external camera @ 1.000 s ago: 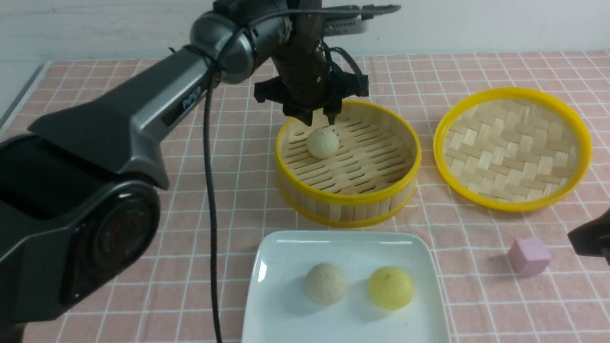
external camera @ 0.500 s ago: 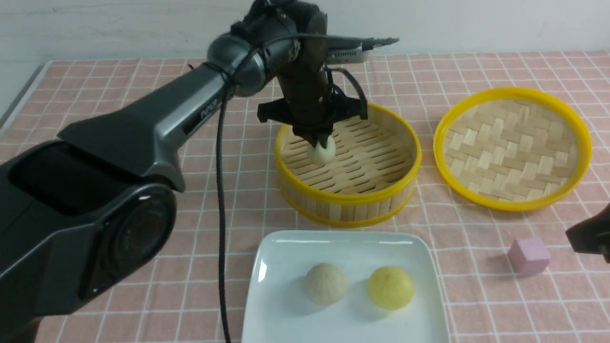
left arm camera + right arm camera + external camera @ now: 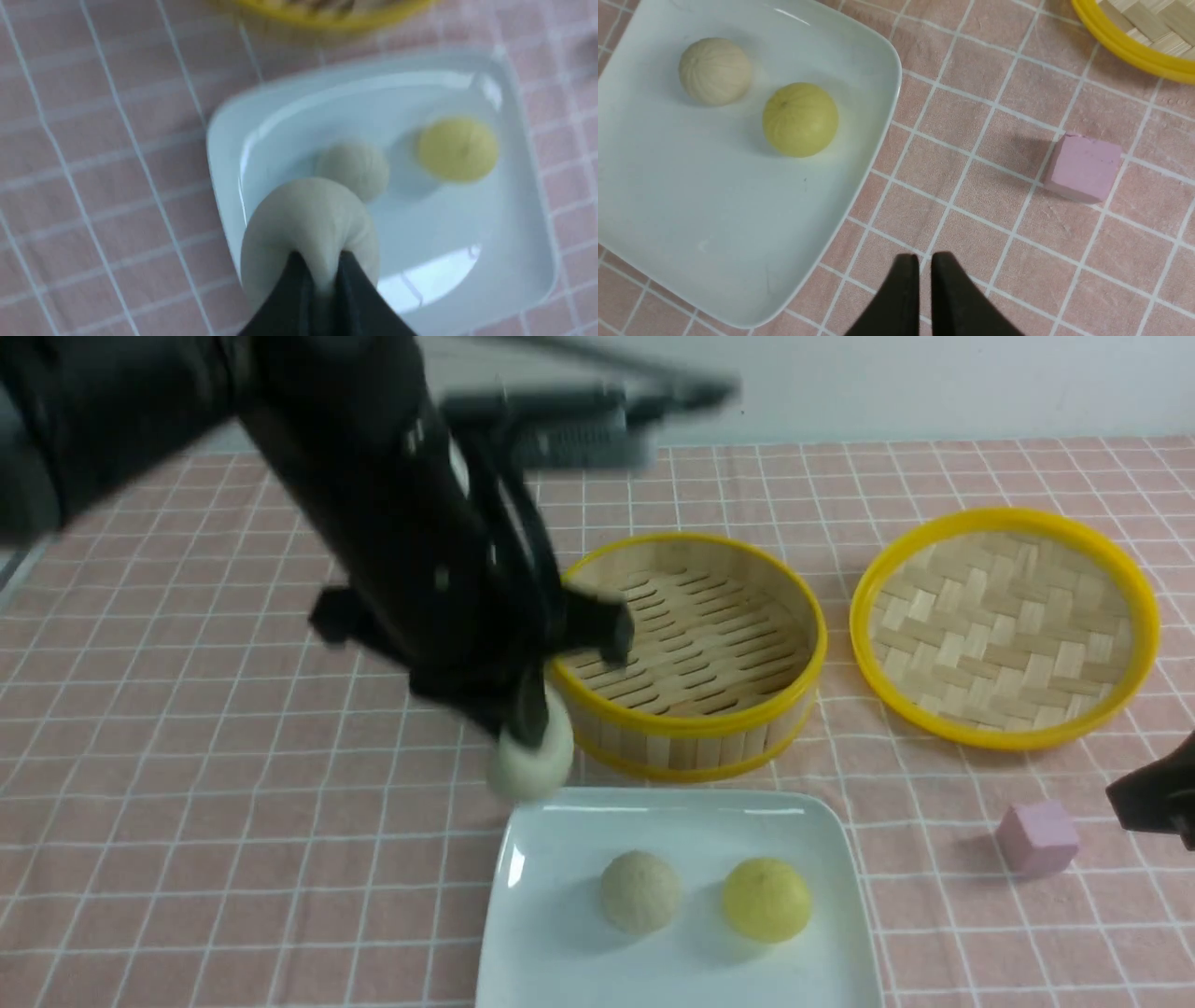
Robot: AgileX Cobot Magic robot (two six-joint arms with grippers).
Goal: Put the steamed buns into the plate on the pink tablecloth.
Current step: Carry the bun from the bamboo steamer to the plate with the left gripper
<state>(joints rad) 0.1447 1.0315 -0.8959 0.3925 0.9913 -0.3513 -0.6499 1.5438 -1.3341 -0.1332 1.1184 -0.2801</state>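
well — left gripper grips a bun, dome toward plate

No text, label, brand, number or sign can be read in any of the three views — front, left wrist or right wrist.
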